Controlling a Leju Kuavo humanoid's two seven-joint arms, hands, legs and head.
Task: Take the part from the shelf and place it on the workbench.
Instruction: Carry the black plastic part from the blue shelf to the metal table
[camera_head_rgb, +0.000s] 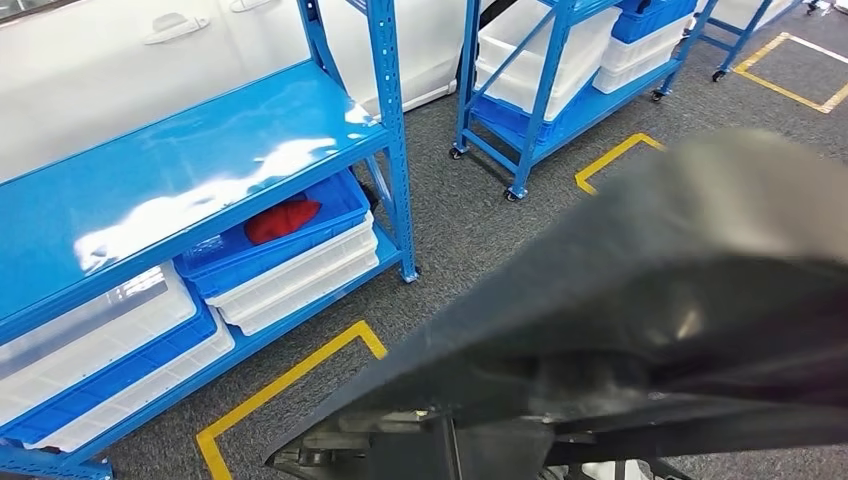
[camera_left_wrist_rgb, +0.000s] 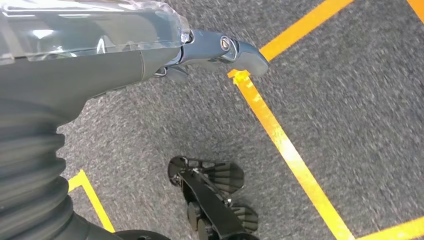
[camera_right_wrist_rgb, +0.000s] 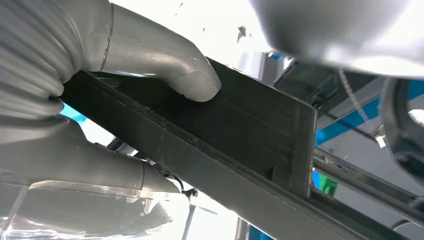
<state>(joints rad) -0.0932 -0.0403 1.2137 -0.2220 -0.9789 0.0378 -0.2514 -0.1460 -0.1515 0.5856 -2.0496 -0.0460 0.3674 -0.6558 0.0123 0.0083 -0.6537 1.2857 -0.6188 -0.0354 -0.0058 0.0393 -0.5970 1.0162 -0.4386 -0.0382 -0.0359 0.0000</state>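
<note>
The part (camera_head_rgb: 650, 300) is a large, flat black panel held close under the head camera, covering the lower right of that view. In the right wrist view my right hand (camera_right_wrist_rgb: 100, 60) grips the black part (camera_right_wrist_rgb: 240, 135), its grey thumb pressed on the flat face and the fingers under the ribbed edge. My left hand (camera_left_wrist_rgb: 200, 50) hangs over the grey carpet and holds nothing. The blue shelf (camera_head_rgb: 180, 170) stands to my left, its top level bare and glossy.
A blue bin (camera_head_rgb: 330, 215) with a red object (camera_head_rgb: 282, 220) sits on the lower shelf level among white bins (camera_head_rgb: 300, 280). A second wheeled blue rack (camera_head_rgb: 545, 90) stands further back. Yellow tape (camera_head_rgb: 280, 385) marks the grey carpet. A white car body (camera_head_rgb: 150, 50) is behind the shelf.
</note>
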